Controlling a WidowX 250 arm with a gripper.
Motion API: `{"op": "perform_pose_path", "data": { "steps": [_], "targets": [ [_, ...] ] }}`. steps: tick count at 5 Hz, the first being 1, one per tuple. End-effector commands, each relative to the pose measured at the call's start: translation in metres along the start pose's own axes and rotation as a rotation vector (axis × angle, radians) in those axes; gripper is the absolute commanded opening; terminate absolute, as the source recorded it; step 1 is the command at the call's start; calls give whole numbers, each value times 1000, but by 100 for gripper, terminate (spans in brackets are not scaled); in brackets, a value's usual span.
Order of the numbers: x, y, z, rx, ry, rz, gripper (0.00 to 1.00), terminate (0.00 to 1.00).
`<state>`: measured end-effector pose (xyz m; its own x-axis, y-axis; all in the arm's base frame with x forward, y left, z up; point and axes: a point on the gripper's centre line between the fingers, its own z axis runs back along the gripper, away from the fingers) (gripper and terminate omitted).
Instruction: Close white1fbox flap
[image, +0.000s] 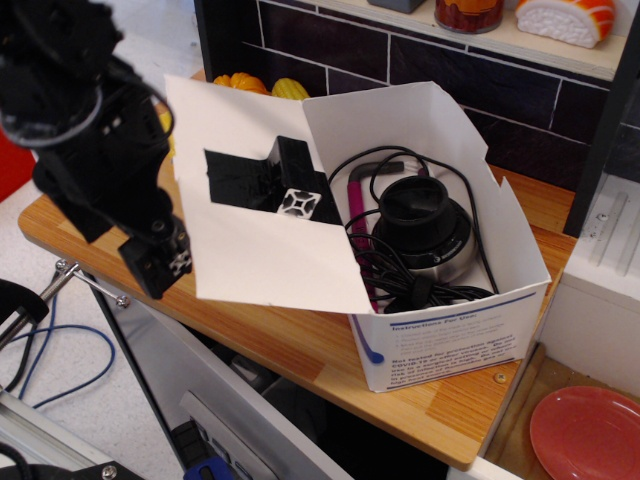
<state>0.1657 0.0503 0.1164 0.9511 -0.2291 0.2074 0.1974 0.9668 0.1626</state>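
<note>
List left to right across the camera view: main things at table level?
gripper → flap → black block → black device with cable inside the white1fbox → red plate

My arm is matte black all over, built from chunky, rounded housings that blur at the top left of the view. A thin black cable loops across its body. The gripper (160, 262) is a blocky black piece with a small pale patterned patch on its tip.
</note>
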Motion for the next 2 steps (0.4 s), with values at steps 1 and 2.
{"op": "perform_pose_path", "data": {
  "steps": [1,2],
  "targets": [
    [35,-14,30,80,-20,-79,100,0],
    [60,-24,35,89,-5,-108,100,0]
  ]
}}
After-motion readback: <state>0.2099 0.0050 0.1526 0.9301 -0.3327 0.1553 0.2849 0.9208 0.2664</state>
